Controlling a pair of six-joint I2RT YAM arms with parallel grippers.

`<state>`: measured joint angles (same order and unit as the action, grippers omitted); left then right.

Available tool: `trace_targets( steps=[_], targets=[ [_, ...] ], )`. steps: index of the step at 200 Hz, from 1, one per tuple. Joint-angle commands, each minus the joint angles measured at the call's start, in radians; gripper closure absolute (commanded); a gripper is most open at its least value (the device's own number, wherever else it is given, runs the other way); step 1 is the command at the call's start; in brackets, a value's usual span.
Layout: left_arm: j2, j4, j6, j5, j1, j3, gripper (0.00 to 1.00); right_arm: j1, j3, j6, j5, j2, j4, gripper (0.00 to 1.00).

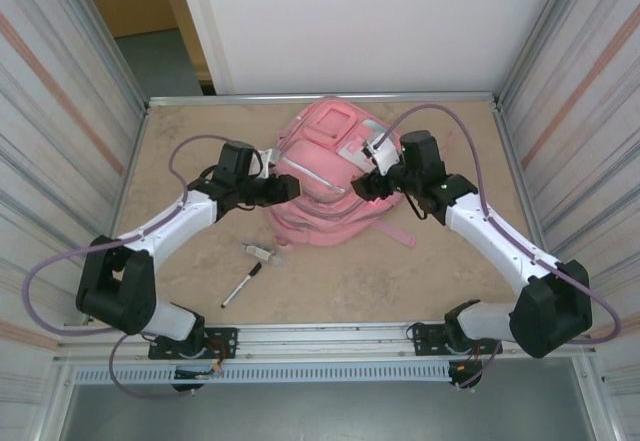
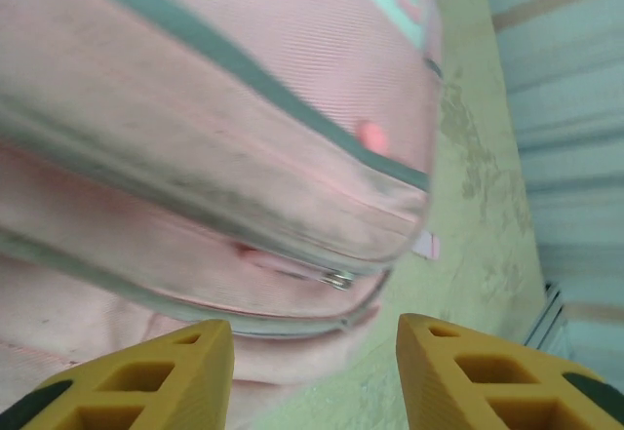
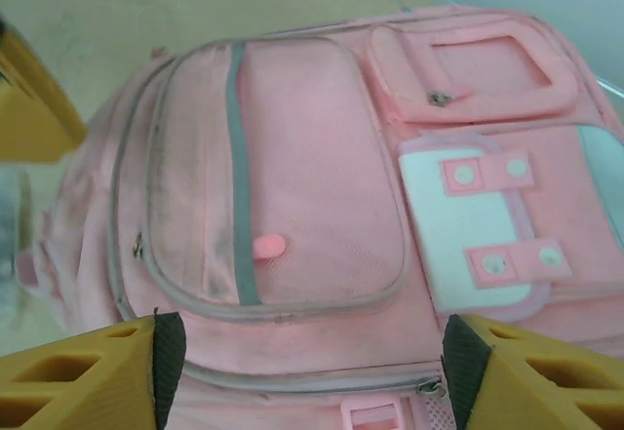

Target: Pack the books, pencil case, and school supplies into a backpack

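Ribbed metal walls close in your counter [image 1: 400, 281] on both sides, and a white panel stands behind its far edge. On that sandy surface your backpack [image 1: 325, 166] lies flat at the far middle, front face up, with a pink strap trailing off its near right corner.

Your left claw [image 2: 314, 376] is at the pack's left side. Its yellow fingers [image 2: 185, 371] are spread, with nothing between them. From the left wrist you see the pink side wall just beyond the tips, and a metal zip pull [image 2: 338, 278] lies on the grey zip line there.

Your right claw [image 3: 307, 381] hovers over the pack's right side, spread wider than the left and likewise gripping nothing. Past its tips you see the rounded front pocket, and to the right of that a white patch [image 3: 468, 225].

On the near left of the counter, well apart from the pack, you have a white marker [image 1: 240, 286] with a black cap. A small pale piece [image 1: 260, 251] lies just beyond it. Neither claw touches either one.
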<state>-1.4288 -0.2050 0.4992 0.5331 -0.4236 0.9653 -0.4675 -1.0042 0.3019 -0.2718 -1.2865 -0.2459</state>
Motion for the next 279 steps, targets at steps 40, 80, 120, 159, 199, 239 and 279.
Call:
trace_targets(
  steps=[40, 80, 120, 159, 199, 239, 279],
  targets=[
    [0.018, -0.071, -0.281, 0.023, -0.021, 0.035, 0.53, -0.180, -0.050, 0.661, -0.017, -0.238, -0.006, 0.24],
    [0.013, -0.050, -0.391, 0.030, -0.019, 0.033, 0.55, -0.186, -0.085, 0.708, 0.080, -0.358, 0.101, 0.29],
    [-0.011, 0.002, -0.490, 0.075, -0.020, 0.035, 0.55, -0.169, -0.086, 0.679, 0.070, -0.369, 0.132, 0.74],
    [-0.042, 0.046, -0.707, 0.090, -0.019, 0.044, 0.52, -0.098, -0.086, 0.609, -0.105, -0.325, 0.116, 1.00],
    [-0.114, -0.015, -0.814, 0.030, -0.015, 0.129, 0.53, -0.076, -0.102, 0.612, -0.155, -0.318, 0.088, 0.79],
    [-0.149, 0.024, -0.771, 0.072, -0.012, 0.123, 0.56, -0.035, -0.139, 0.700, -0.254, -0.305, -0.009, 0.49],
    [-0.137, 0.086, -0.769, 0.062, -0.011, 0.067, 0.56, -0.042, -0.209, 0.798, -0.140, -0.397, -0.050, 0.47]
  ],
)
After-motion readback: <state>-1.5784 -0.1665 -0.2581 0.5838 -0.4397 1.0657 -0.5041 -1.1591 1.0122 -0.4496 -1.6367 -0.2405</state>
